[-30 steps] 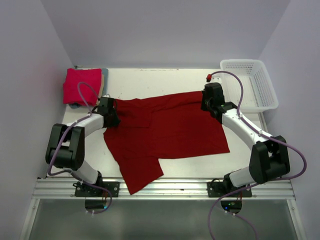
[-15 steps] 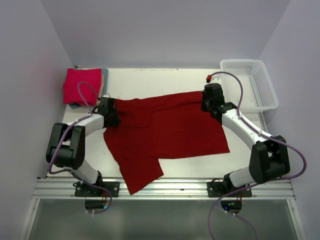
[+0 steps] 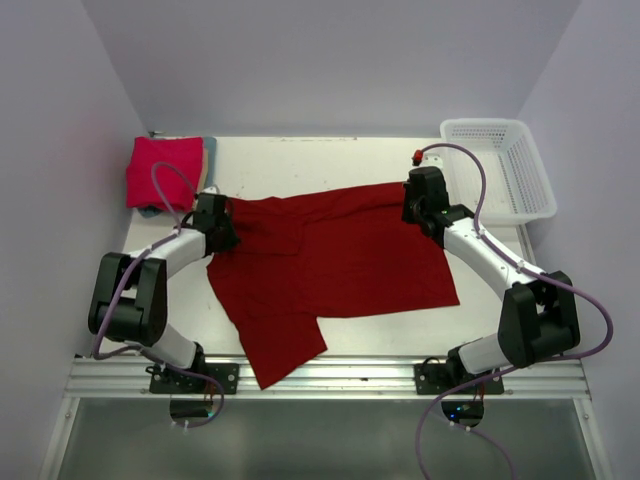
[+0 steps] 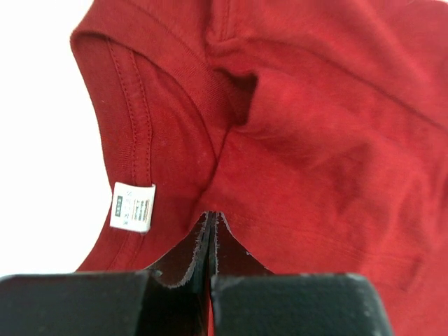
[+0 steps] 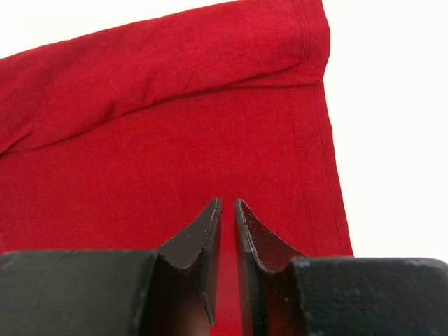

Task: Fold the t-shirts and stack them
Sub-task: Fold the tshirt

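The dark red t-shirt lay spread across the worktop. The left fingers were pinched fully together on its cloth. The right fingers, nearly closed, hovered empty above the shirt.

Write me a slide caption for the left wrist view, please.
Left gripper closed on the dark red t-shirt, close beside its white label.

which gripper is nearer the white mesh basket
Right. The right gripper is at the crimson t-shirt's far right corner, just left of the white mesh basket. The left gripper is across the table, at the shirt's collar end.
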### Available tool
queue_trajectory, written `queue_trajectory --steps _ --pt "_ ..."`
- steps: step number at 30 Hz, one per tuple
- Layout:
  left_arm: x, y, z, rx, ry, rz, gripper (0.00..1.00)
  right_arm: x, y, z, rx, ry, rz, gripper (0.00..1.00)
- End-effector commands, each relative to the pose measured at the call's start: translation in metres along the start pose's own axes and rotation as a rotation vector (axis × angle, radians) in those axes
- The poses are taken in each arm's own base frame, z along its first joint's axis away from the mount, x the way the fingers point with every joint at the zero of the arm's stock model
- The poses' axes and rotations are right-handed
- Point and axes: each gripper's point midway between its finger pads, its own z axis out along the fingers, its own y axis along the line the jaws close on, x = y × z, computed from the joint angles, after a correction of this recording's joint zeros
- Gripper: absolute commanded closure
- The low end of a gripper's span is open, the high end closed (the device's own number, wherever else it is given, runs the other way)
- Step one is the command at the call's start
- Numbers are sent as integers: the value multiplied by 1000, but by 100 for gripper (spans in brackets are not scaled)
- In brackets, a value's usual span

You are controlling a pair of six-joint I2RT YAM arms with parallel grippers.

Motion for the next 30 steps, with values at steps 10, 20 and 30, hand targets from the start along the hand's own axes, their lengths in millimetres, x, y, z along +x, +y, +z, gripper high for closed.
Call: queue_trajectory --steps 10,20,30 --pt "-12 -2 -7 2 -27 14 85 -14 -3 -8 12 -46 0 83" --pt "-2 3 2 -15 -1 15 81 -12 -4 -11 14 -43 -3 83" --pt "12 11 5 -43 32 5 75 -12 -5 -11 15 -47 2 83"
